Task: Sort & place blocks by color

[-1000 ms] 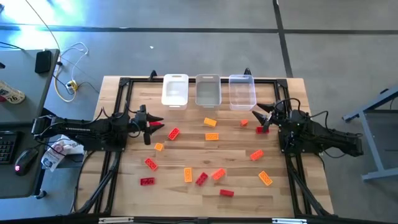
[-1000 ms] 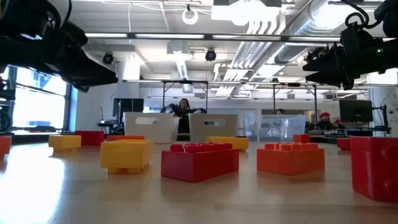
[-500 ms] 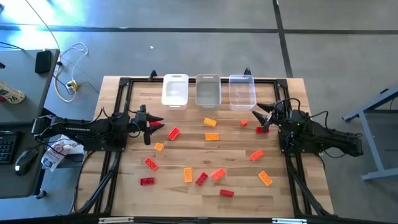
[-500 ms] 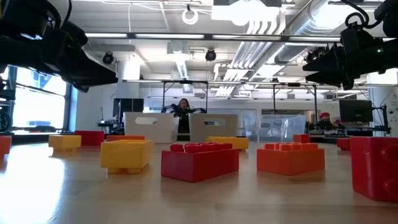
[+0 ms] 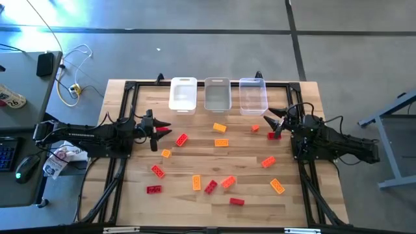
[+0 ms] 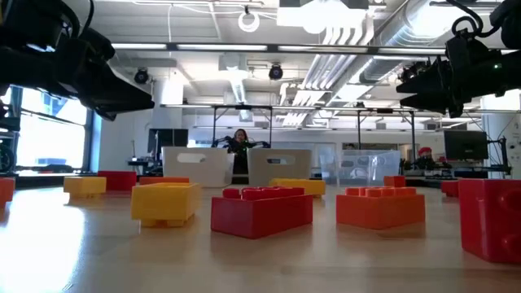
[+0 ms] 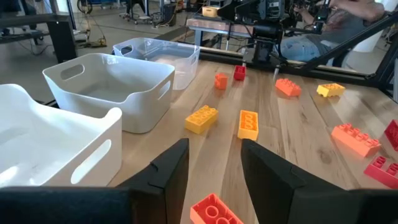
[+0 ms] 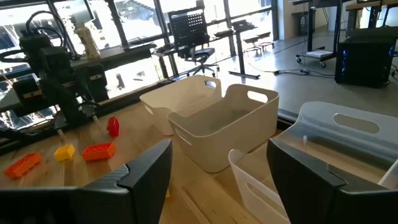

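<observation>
Here, the blocks [image 5: 220, 143] lie scattered mid-table [image 5: 195, 159], between the spread left end effector [image 5: 160, 130] and the spread right end effector [image 5: 273, 119], both empty at opposite edges.

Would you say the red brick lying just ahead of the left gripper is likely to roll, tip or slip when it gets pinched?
The red brick lies flat and low on the table, so it probably won't roll or tip. It looks like rigid, light plastic; its smooth sides might slip or skid if the left gripper, now open, closes off-centre.
</observation>
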